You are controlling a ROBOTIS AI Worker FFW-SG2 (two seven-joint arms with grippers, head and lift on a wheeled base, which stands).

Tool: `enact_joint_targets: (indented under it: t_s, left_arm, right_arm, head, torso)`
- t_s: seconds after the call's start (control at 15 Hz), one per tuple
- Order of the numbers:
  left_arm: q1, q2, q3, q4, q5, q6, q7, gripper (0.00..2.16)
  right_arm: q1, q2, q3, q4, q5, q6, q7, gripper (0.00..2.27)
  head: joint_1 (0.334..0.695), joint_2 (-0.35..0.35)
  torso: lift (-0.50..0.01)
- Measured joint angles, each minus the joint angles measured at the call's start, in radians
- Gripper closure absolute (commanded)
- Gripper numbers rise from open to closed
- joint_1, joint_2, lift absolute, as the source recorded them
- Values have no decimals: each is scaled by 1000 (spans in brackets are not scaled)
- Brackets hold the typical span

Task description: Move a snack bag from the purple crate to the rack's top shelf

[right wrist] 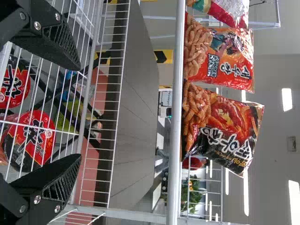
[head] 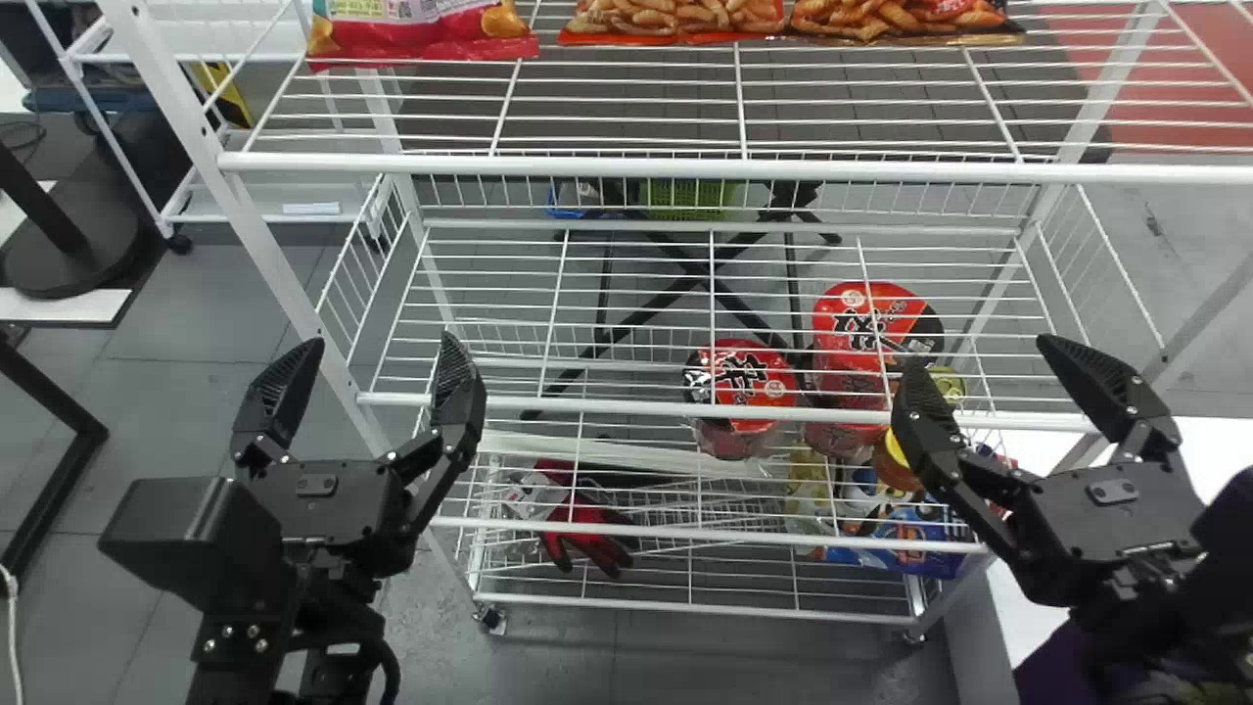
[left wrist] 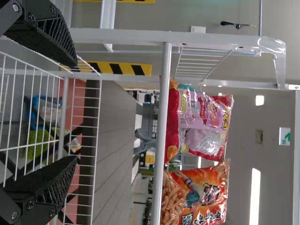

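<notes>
Head view has my right hand (head: 985, 354) spread and gripping nothing, lower than the rack's top shelf (head: 626, 169); my left hand (head: 381, 345) is likewise spread, lower than that shelf. Three snack bags (head: 675, 18) stand in a row on it. Red tubs (head: 744, 377) sit below it.

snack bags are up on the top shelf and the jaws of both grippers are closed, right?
The jaws are not closed: in the head view, those of both the left gripper and the right gripper stand apart. The snack bags are indeed on the top shelf.
</notes>
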Motion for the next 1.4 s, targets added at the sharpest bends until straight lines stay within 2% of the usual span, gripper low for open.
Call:
enact_joint_targets:
  t_s: [1.4]
  left_arm:
    - [-3,0,-4,6,1,-4,0,120]
  right_arm:
    - [-5,-2,-11,6,-3,2,28,178]
  head:
    - [695,44]
  torso:
    - [-390]
